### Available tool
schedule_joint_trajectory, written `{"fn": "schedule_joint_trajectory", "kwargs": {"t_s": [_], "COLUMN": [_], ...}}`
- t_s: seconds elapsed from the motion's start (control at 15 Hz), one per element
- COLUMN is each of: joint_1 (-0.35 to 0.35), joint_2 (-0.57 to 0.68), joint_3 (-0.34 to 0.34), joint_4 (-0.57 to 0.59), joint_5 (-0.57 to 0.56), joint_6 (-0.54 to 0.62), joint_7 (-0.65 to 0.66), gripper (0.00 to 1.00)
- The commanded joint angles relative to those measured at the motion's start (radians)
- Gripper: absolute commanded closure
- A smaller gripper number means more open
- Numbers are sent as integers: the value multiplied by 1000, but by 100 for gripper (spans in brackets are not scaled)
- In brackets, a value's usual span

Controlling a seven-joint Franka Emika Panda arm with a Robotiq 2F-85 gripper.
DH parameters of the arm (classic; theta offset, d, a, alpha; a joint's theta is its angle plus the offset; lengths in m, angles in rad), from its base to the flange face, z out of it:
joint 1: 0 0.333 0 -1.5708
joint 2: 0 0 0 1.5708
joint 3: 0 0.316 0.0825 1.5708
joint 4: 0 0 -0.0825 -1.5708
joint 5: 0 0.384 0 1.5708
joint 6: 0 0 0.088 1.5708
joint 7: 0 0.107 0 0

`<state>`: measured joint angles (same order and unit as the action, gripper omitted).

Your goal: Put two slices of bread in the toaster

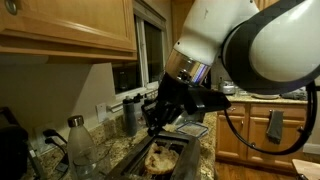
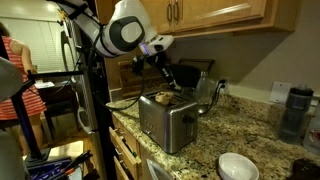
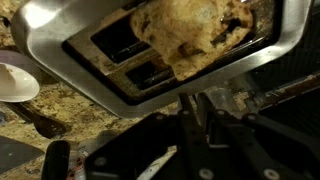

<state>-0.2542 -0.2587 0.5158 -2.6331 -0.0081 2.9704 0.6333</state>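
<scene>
Toaster (image 2: 167, 122), white bowl (image 2: 238, 166) nearby (granite counter (image 2: 262, 138))

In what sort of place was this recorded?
Most likely a home kitchen: wooden cabinets hang above a speckled stone counter, and a steel toaster stands on it.

The toaster (image 2: 168, 122) was shiny silver, slots dark. The slice of bread (image 3: 195, 35) showed pale tan, mottled brown. The countertop (image 2: 250, 135) was speckled brown-beige; the bowl (image 2: 238, 167) white.
</scene>
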Motion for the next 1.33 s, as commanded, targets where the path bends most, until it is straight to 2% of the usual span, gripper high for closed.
{"fn": "schedule_joint_trajectory", "kwargs": {"t_s": [0.0,0.53,0.6,1.27], "joint_1": [-10,-30,-33,-111], "joint_2": [-46,-23,-20,-4], "joint_3": [13,48,53,117], "joint_4": [-23,-2,0,13], "joint_5": [-2,-19,-22,-35], "joint_6": [-44,-82,-82,-91], "joint_7": [34,95,109,203], "gripper": [55,3,0,0]}}
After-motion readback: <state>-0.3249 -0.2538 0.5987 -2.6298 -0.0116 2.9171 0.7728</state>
